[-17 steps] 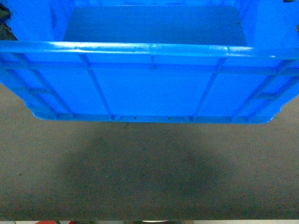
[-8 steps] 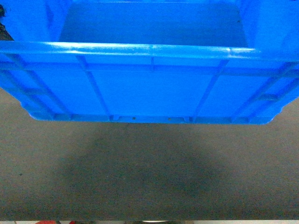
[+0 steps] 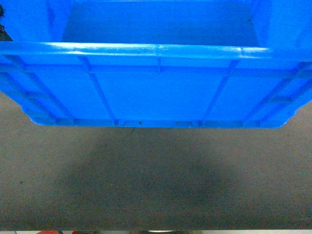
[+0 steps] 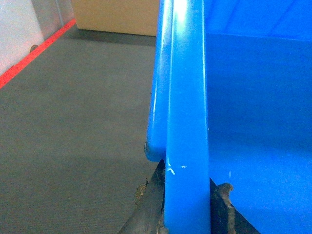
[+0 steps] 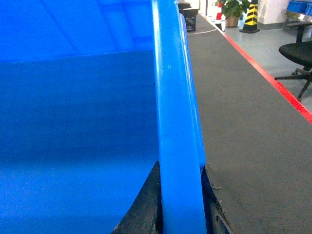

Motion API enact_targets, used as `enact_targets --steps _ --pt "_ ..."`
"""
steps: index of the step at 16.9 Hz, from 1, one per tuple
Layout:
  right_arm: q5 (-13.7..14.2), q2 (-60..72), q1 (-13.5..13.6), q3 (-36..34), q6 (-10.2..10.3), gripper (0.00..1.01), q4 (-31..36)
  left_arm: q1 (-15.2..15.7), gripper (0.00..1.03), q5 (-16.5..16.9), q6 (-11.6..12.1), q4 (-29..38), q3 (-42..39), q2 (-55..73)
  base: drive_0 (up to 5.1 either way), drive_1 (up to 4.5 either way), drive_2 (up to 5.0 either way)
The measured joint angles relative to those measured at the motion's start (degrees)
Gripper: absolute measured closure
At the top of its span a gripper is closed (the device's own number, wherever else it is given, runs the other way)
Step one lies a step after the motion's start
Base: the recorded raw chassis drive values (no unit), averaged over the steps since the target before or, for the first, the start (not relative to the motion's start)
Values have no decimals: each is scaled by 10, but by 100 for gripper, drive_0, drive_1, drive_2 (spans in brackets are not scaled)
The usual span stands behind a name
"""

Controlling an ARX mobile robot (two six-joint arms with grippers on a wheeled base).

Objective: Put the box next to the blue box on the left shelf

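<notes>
Carpet [image 3: 156, 195], grey and red-edged, lies under the box [image 3: 156, 92], both grippers [image 4: 187, 214] [image 5: 180, 214] pinching its rims.

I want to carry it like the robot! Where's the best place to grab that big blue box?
Probably by the thick rim of the box, one side wall each, coming from above. The left gripper and right gripper straddle the rim that way.

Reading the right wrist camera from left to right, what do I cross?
Box interior floor → box rim, pinched at the bottom by the right gripper → grey carpet → red floor line → black office chair.
</notes>
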Motion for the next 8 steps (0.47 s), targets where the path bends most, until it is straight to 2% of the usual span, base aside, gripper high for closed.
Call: enact_targets --steps 5,7,8 --pt "-1 0 0 0 1 88 0 -1 95 -2 -2 0 0 0 -57 -57 -57" --pt "-29 -4 0 0 -2 93 0 1 95 0 2 1 0 0 -96 -96 -96" --pt "-30 -4 0 0 -3 93 1 2 95 1 3 1 -1 0 -135 -135 -135"
